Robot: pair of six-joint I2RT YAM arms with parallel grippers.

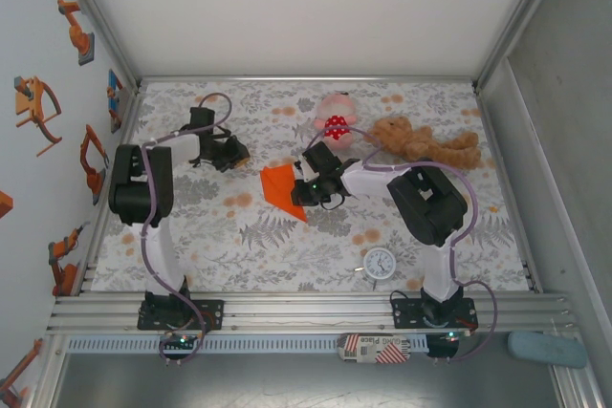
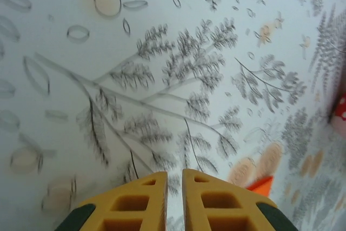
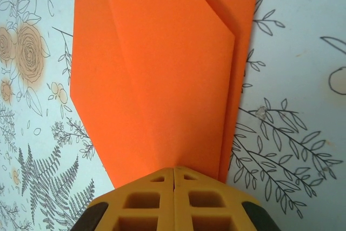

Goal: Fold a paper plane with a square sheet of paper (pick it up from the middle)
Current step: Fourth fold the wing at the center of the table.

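My right gripper (image 3: 173, 172) has its yellow fingers pressed together, and they appear to pinch the near end of the square sheet of paper (image 3: 162, 68). The sheet is already partly folded. Seen from the right wrist, its layered orange body runs straight away from the fingertips, so its long axis follows the line of the fingers, with a folded flap along the right side.

From above, the right gripper (image 1: 312, 188) sits on the right edge of the paper (image 1: 280, 186). The paper lies on the floral tablecloth (image 1: 239, 246) between the two arms, with its broad end up-left and its point down-right.

My left gripper (image 2: 174, 179) shows a narrow, empty slit between its fingers over bare cloth. An orange corner of the paper (image 2: 261, 186) peeks in on its right. From above, this gripper (image 1: 234, 152) is near the paper's upper-left corner but clear of it.

The right arm is the one on the paper. I judge that the next crease will need the left arm to come in from the left, across the long axis.
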